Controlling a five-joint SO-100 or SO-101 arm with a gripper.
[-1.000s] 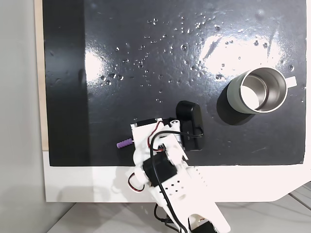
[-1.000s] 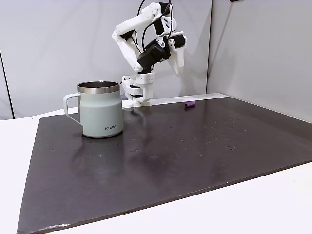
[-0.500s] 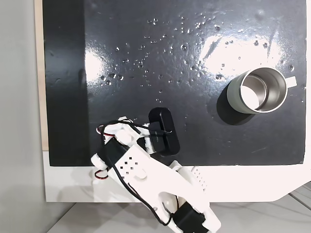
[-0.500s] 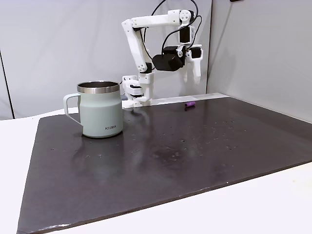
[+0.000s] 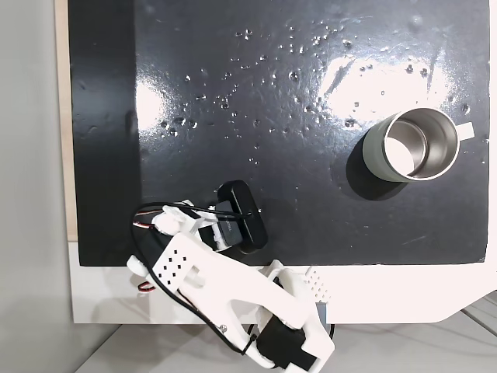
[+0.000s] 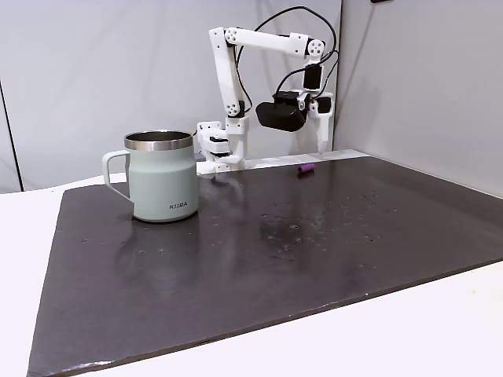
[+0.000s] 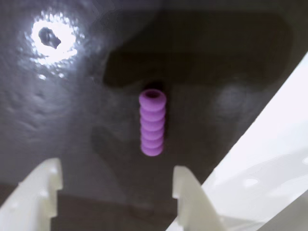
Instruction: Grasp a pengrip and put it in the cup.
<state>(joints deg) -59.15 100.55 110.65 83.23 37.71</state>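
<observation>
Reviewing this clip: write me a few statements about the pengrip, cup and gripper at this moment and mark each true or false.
1. The pengrip lies on the dark mat, not held. True.
2. The gripper is shut on the pengrip. False: in the wrist view its fingers stand apart, with the pengrip lying free ahead of the gap.
3. The cup stands upright. True.
4. The pengrip is inside the cup. False: it lies near the mat's far edge, well apart from the cup.
5. The cup lies tipped on its side by the arm's base. False: it is upright, handle showing.
</observation>
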